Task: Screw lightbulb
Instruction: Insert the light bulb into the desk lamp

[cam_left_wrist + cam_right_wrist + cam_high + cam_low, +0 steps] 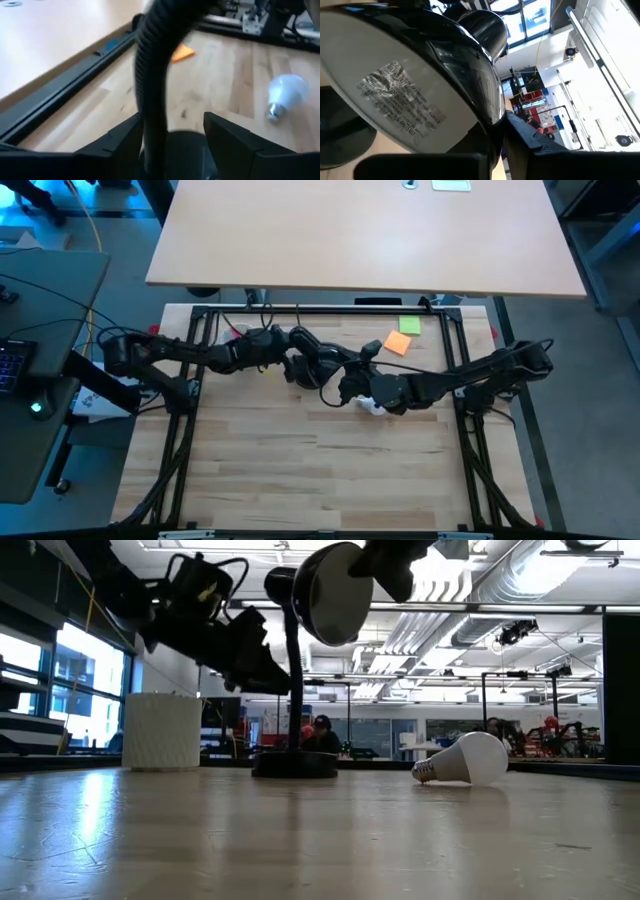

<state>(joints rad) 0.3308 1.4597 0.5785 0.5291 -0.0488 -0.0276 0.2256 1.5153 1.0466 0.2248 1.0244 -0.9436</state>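
The lightbulb (pixel 468 760) lies on its side on the bench (pixel 300 470), untouched, its silvery screw base pointing left in the low view; it sits to the right of the black desk lamp (pixel 300 660) and near it, apart from the lamp's round foot (pixel 294 766); in the high view it shows as a small white shape just below the right arm's wrist. The left claw (pixel 172 131) hangs at the lamp's ribbed neck (pixel 152 75), its two dark fingers (pixel 227 132) spread apart on either side of the neck; I cannot tell whether they touch it. The right claw (pixel 492 150) is pinched shut on the rim of the lamp's shade (pixel 420 75), whose white inner face carries a printed label; the shade is tilted, with its opening facing toward the near right in the low view. A white ribbed cup (pixel 161 730) stands on the far left of the bench; an orange note (pixel 397 344) and a green note (pixel 409 326) lie at the far edge of the bench, right of centre. People show small in the room beyond the bench.
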